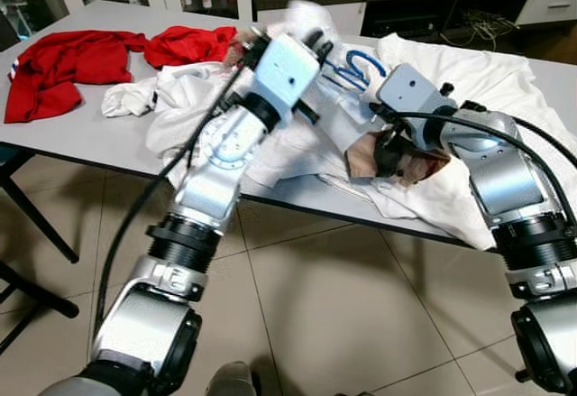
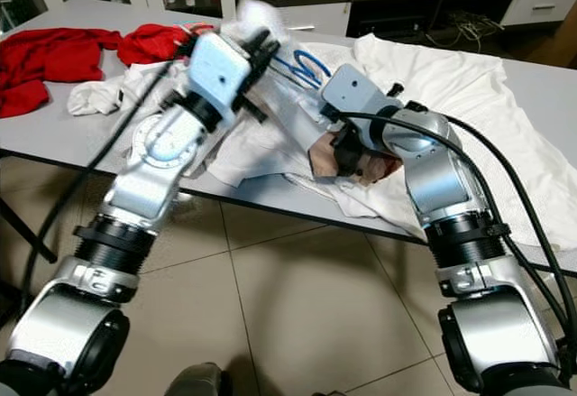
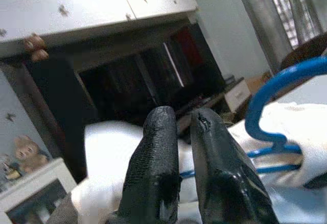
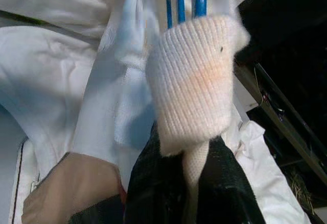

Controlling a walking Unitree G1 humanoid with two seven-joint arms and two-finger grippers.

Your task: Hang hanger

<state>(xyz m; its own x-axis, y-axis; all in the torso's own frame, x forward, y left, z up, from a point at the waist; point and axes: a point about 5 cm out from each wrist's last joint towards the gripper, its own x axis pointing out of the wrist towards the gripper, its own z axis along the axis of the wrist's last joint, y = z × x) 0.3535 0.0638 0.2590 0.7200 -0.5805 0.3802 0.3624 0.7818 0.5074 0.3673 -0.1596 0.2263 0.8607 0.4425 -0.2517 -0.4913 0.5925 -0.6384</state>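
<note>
R gripper [image 4: 191, 183] pinching white garment [image 4: 191, 89]

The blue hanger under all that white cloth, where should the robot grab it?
Probably by the bare curved hook of the blue hanger, coming from above on the far side of the table. The hook sticks out free, while the white garment covers its lower bars. The right gripper pinches the ribbed collar, near the left gripper.
</note>
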